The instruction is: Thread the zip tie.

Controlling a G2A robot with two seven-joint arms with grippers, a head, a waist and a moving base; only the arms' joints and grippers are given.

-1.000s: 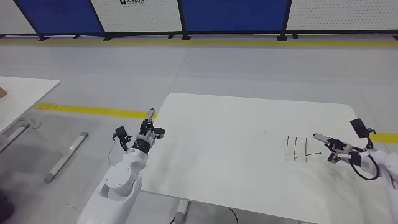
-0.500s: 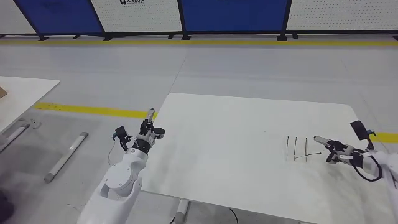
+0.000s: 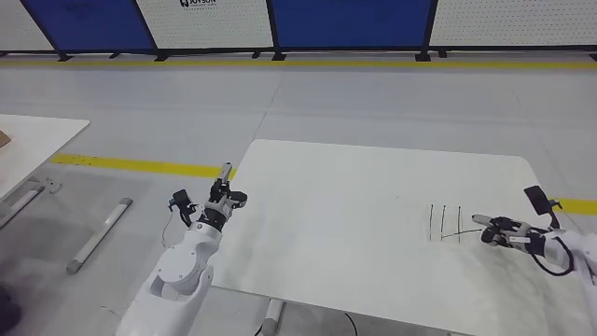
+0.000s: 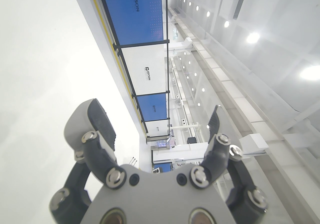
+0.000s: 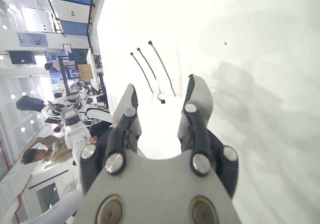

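L hand point(image 4: 157, 112) points level, fingers spread wide, forearm raised from a bent elbow. R hand point(image 5: 162, 85) sits low & slanted downward, fingers parted, aimed inward; wrist prob. rolled sideways, hard to tell.

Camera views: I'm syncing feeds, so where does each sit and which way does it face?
Top view: above the arms, looking down at the table; both arms show, left gripper beside its edge, right gripper by the zip ties.
Left wrist view: on the left wrist, facing along the table toward partition panels; its open gripper shows.
Right wrist view: on the right wrist, facing the zip ties; its open gripper shows.
Shared: top and right wrist views both show the zip ties.
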